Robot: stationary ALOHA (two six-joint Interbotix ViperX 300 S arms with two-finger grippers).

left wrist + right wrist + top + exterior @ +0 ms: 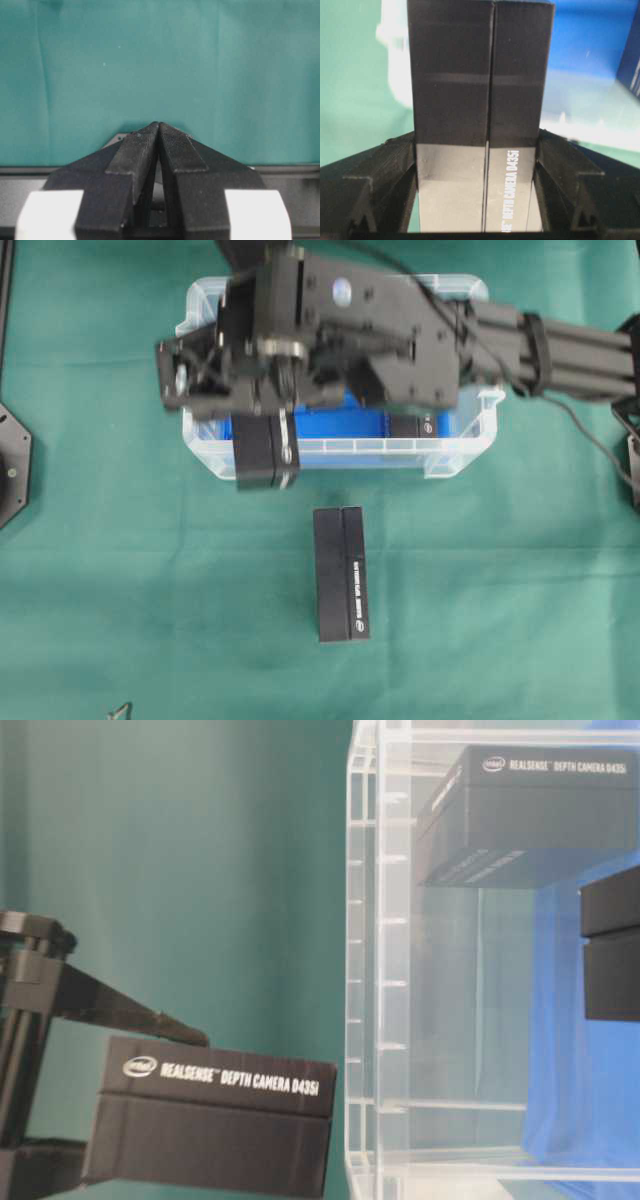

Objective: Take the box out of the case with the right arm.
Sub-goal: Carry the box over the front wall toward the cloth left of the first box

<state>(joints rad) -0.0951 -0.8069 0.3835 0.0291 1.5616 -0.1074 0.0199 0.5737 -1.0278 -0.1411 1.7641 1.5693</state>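
With the right gripper (475, 220) clamping a RealSense camera box (477, 100), I'm carrying it over the case (470, 440) rim; next needs lowering onto the green cloth (150, 590)

Boxy all-black right arm (520, 345) trailing a cable (590, 435).

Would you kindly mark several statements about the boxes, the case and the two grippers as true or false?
1. The right gripper grips a black box. True.
2. The left gripper stands wide open. False: its jaws are shut together, holding nothing.
3. A black box lies on the green cloth outside the case. True.
4. The case's bottom is lined in red. False: the blue sheet lines it.
5. The case holds no boxes. False: at least one box remains inside.
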